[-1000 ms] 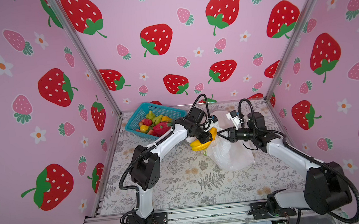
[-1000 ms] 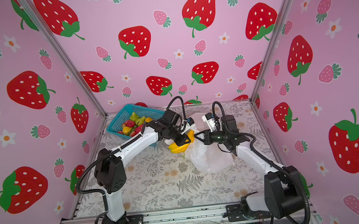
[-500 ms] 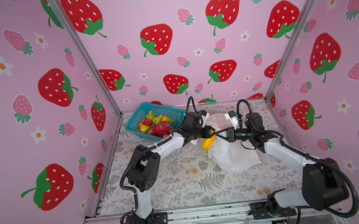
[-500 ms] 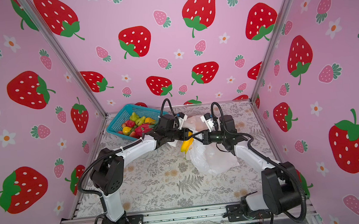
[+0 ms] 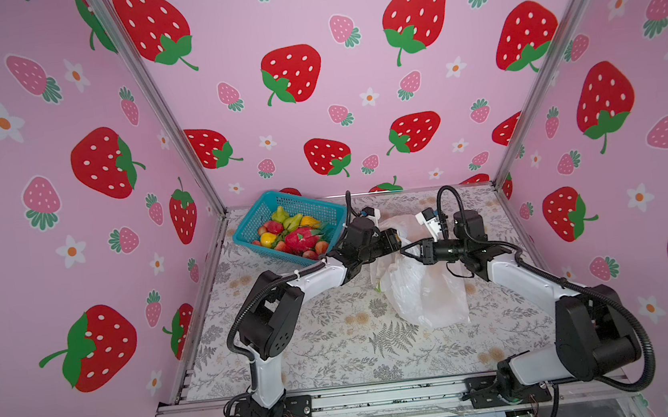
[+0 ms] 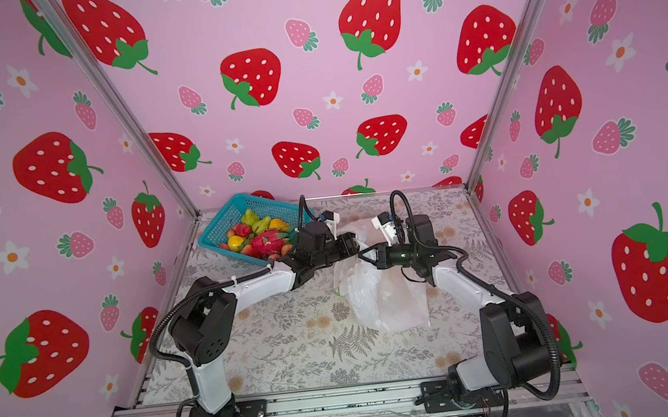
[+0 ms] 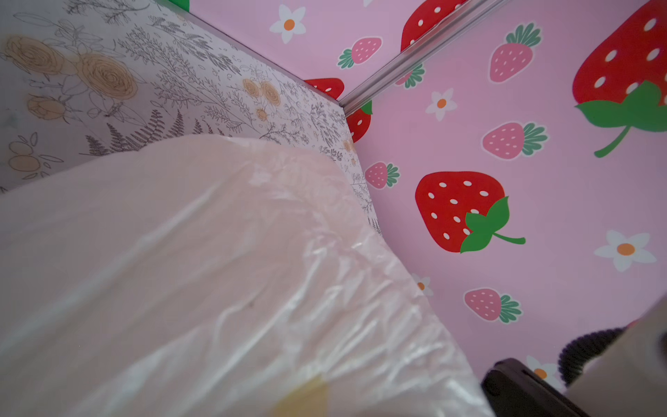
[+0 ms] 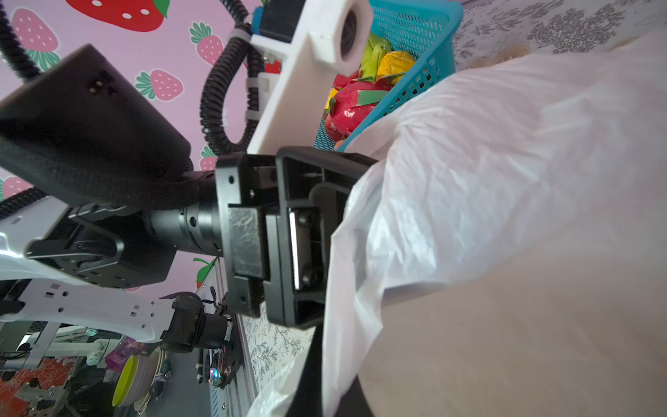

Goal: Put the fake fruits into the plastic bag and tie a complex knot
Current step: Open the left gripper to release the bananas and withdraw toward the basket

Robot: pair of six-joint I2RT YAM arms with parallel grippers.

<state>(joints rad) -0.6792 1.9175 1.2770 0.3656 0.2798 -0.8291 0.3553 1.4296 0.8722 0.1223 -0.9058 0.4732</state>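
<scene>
The plastic bag (image 5: 428, 292) (image 6: 387, 300) stands right of centre with its mouth to the left. My right gripper (image 5: 405, 251) (image 6: 364, 255) is shut on the bag's rim and holds it up. My left gripper (image 5: 395, 241) (image 6: 352, 244) reaches into the mouth, and the film hides its jaws. In the left wrist view a yellow shape (image 7: 303, 393) shows through the bag (image 7: 216, 270). The other fake fruits (image 5: 297, 238) (image 6: 266, 241) lie in the teal basket. No knot is in view.
The teal mesh basket (image 5: 245, 235) (image 6: 209, 236) sits at the back left, close behind my left forearm. Pink strawberry walls close in three sides. The floral table top (image 5: 337, 343) runs forward to the metal rail (image 5: 384, 397).
My left gripper carried the yellow banana bunch to the right into the bag's mouth, and the bunch no longer shows outside. The right gripper kept its hold on the rim.
</scene>
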